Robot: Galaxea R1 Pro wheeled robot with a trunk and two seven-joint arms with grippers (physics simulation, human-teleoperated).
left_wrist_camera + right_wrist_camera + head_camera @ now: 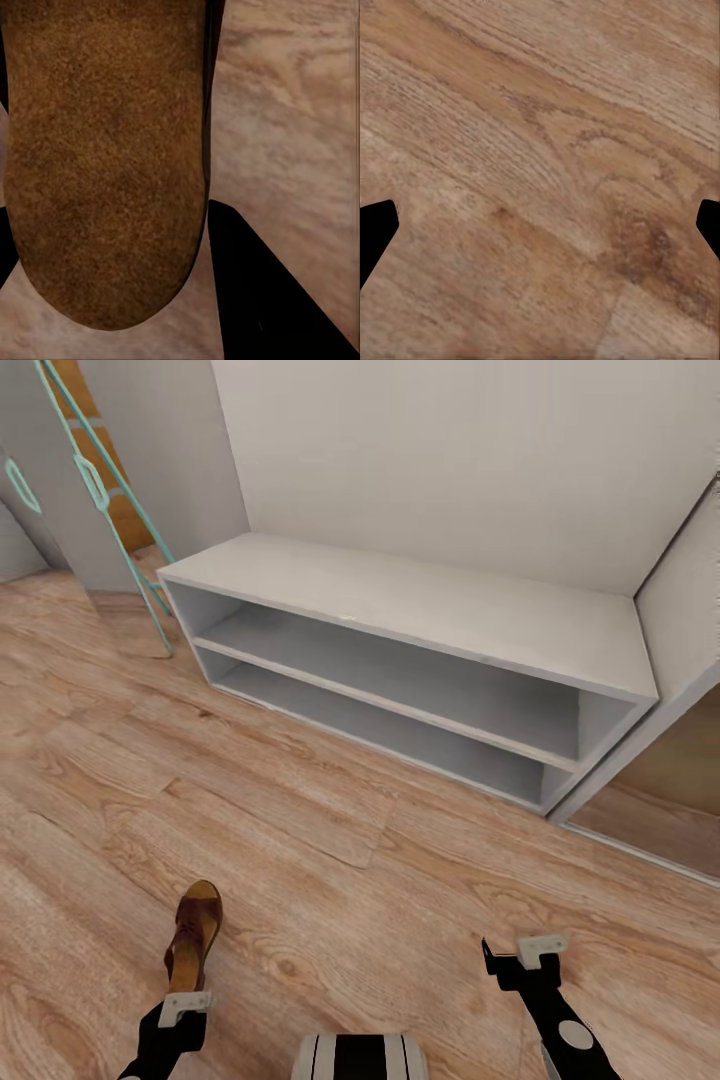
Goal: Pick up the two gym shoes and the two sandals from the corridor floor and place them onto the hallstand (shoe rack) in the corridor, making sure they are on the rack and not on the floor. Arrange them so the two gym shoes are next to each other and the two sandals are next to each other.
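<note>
One dark-brown sandal (193,934) with a tan footbed lies lengthwise at the lower left of the head view, toe pointing away from me. My left gripper (185,1005) is at its near end, shut on it. In the left wrist view the sandal (105,157) sits between the black fingers (262,300). My right gripper (520,958) hangs open over bare corridor floor (540,135), nothing between its fingers. The pale-grey hallstand (420,605) stands ahead against the wall, its top and both shelf rows bare. The second sandal and the gym shoes are out of view.
A teal ladder-like frame (100,480) leans at the upper left beside the hallstand. A grey wall panel (685,590) closes off the rack's right end, with a floor track below it. Wood plank floor (330,830) stretches between me and the rack.
</note>
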